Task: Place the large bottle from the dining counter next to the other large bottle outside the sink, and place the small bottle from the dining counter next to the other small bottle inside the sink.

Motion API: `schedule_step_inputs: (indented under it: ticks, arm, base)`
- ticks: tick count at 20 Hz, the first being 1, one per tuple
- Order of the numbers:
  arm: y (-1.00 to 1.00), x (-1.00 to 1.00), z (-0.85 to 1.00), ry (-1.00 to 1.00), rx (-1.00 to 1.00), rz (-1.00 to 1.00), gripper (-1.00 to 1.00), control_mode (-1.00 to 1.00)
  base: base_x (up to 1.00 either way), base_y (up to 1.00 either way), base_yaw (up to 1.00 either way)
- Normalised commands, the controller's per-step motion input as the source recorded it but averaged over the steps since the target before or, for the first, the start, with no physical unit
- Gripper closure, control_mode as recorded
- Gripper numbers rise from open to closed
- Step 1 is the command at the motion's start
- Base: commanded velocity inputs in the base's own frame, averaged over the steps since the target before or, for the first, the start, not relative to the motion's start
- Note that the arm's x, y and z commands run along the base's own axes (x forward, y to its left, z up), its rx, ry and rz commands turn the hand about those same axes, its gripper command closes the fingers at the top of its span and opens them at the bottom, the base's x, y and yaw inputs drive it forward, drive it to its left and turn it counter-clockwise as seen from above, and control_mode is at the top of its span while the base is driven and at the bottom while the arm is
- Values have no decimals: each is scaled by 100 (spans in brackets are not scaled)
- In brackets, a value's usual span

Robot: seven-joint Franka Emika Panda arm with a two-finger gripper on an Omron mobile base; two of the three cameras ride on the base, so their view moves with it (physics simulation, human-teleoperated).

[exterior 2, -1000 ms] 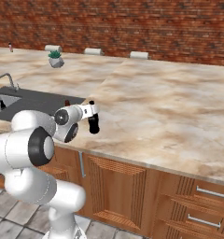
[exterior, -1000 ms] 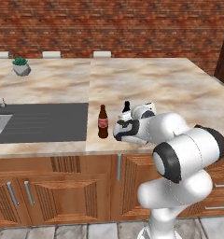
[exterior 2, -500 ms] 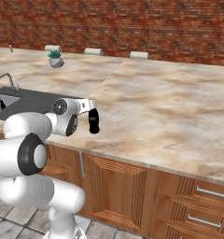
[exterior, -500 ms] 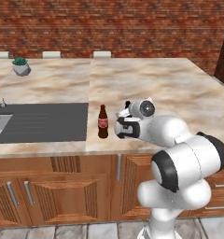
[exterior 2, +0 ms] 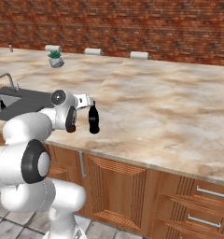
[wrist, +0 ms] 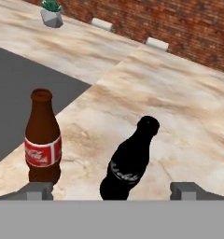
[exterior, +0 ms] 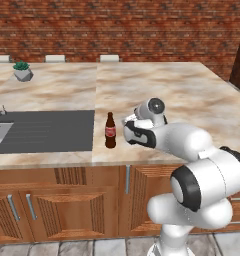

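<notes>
- Brick-walled kitchen, marbled counter [exterior: 157, 90].
- End effector [wrist: 111, 190] spread wide, holding nothing.
- Large black bottle [wrist: 130, 161] upright, dead ahead between the fingertips [wrist: 186, 190], just beyond them.
- Brown cola bottle [wrist: 42, 137] ahead-left, by the sink surround [exterior: 47, 131].

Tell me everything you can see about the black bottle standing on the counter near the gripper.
The black bottle is a glossy, near-black cola-style bottle with a rounded body, narrow neck, round dark cap and faint pale lettering across its middle. It stands upright on the beige marbled counter, beside and apart from a brown bottle with a red label. The open gripper sits close in front of it, fingertips either side, touching nothing.
</notes>
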Motion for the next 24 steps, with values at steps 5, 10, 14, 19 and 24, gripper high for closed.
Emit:
schedule_step_inputs:
  ticks: [5, 10, 14, 19, 24]
  arm:
    - [0, -44, -2, 5, -14, 0, -100, -100]
    - [0, -37, 0, 2, -13, 0, -100, -100]
    - [-6, -2, 0, 7, 2, -2, -100, -100]
    - [-18, 0, 0, 9, 15, -9, -100, -100]
    - [-9, -13, -16, 10, 14, -17, -100, -100]
  base:
    - [0, 0, 0]
    - [0, 0, 0]
    - [0, 0, 0]
    - [0, 0, 0]
    - [0, 0, 0]
